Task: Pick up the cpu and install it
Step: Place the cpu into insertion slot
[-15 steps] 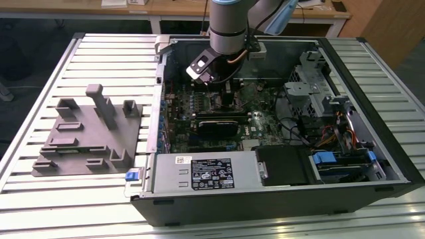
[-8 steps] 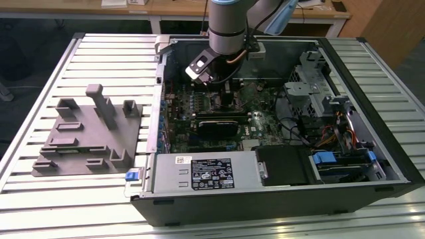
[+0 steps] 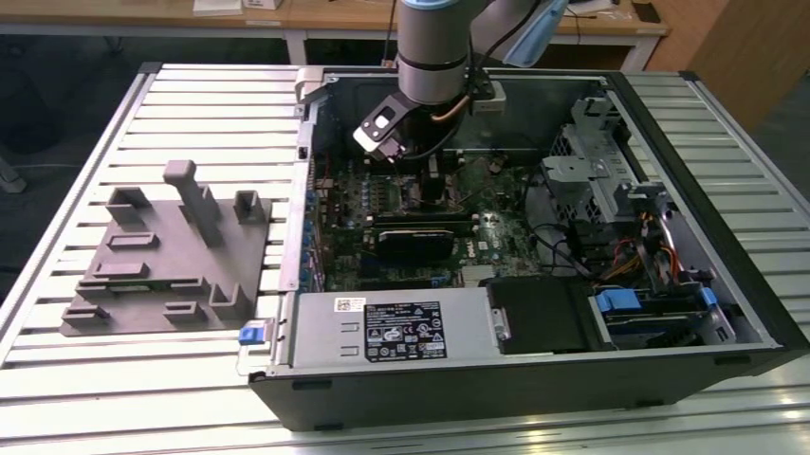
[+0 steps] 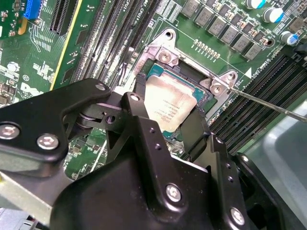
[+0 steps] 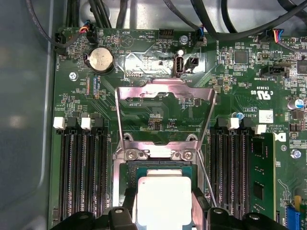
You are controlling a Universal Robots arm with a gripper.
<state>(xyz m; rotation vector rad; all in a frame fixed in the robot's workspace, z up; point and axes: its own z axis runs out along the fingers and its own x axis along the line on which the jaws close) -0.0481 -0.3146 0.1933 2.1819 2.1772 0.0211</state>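
I am reaching down into the open computer case (image 3: 506, 389), which is lying on its side on the slatted metal tabletop (image 3: 127, 408). My arm (image 3: 437, 47) is coming in from above, over the far half of the green motherboard (image 3: 506, 232).

My fingers (image 4: 139, 96) are closing narrowly on the cpu (image 4: 170, 103), one pressing against each of two opposite edges, so I am gripping it between them. In the first wrist view the same fingers (image 5: 199, 206) are flanking the cpu (image 5: 164, 199) in the same way. The cpu is lying flat with its pale silvery top facing up, inside the metal frame of the socket (image 4: 165, 55). I cannot tell whether it is resting fully down in the socket or hanging just above it.

The socket's load plate (image 5: 165, 91) is standing flipped open, away from the cpu, and a thin lever rod (image 4: 268, 103) is sticking out past one corner of the frame. Rows of dark memory slots (image 5: 81, 167) are running along both sides of the socket. A round coin battery (image 5: 99, 60) is sitting beyond the load plate.

On the exterior view's left, a grey plastic fixture (image 3: 165, 256) with upright posts is standing on the tabletop, well apart from my fingers.
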